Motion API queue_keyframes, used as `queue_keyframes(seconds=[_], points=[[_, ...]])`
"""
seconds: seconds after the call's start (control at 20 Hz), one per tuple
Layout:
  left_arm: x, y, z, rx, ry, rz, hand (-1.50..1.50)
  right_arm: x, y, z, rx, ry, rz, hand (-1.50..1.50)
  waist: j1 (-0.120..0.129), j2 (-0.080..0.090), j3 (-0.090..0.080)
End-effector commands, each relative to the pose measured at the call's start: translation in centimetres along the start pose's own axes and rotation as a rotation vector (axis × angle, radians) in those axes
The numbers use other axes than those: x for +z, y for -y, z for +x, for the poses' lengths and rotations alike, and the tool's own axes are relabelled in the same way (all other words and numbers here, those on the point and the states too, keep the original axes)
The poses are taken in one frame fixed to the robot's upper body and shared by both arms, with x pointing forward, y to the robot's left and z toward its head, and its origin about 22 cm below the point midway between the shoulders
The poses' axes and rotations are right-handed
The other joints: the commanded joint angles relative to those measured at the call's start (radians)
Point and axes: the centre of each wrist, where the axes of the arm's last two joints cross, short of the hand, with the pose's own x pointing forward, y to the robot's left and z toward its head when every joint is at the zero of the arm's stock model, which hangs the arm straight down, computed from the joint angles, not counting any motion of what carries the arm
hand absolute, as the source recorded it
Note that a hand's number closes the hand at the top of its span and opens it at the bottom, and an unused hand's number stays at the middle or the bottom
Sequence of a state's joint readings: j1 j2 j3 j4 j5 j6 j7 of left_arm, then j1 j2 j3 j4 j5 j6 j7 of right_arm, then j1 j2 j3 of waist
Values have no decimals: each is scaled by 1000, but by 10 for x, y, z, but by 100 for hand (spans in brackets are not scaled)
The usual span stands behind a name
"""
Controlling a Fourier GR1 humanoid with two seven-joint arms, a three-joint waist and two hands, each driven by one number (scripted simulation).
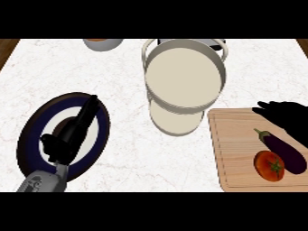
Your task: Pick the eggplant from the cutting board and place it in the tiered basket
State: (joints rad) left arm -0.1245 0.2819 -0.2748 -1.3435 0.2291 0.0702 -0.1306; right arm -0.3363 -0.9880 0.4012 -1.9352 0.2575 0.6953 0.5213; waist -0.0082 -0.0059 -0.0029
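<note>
Just beside right hand (296,119): eggplant (284,152).

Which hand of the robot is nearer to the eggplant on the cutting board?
Right. The right hand hovers just above-right of the eggplant; the left hand is far across the counter, over the dark plate.

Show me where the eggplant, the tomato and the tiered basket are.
eggplant (286,152): head view, middle of its purple body.
tomato (270,166): head view, centre of the red fruit.
tiered basket (184,76): head view, floor of its top tier.
</note>
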Motion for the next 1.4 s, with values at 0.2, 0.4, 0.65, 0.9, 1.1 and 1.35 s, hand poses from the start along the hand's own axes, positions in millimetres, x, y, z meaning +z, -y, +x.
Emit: queue_keyframes(seconds=[0.2, 0.4, 0.65, 0.9, 1.1, 1.35], points=[[-6, -10, 13, -6, 3, 20, 0, 5, -33, 21, -16, -76, -38, -150, 4, 4, 3], [0, 6, -4, -7, 9, 1, 0, -9, -31, 13, 61, -186, -86, -150, 9, 6, 3], [2, -8, 1, 8, 3, -4, 0, -29, -60, 4, 73, -263, 17, -150, 10, 6, 3], [-15, 1, 4, 10, 7, 4, 0, -45, -88, -7, 17, -233, 15, -150, 7, 6, 3], [13, -9, -14, 12, 3, -12, 0, -57, -86, -22, 18, -260, 3, -150, 12, 6, 3], [1, 6, 4, -11, 14, 1, 0, -61, -108, -38, 3, -308, 30, -150, 9, 5, 3]])
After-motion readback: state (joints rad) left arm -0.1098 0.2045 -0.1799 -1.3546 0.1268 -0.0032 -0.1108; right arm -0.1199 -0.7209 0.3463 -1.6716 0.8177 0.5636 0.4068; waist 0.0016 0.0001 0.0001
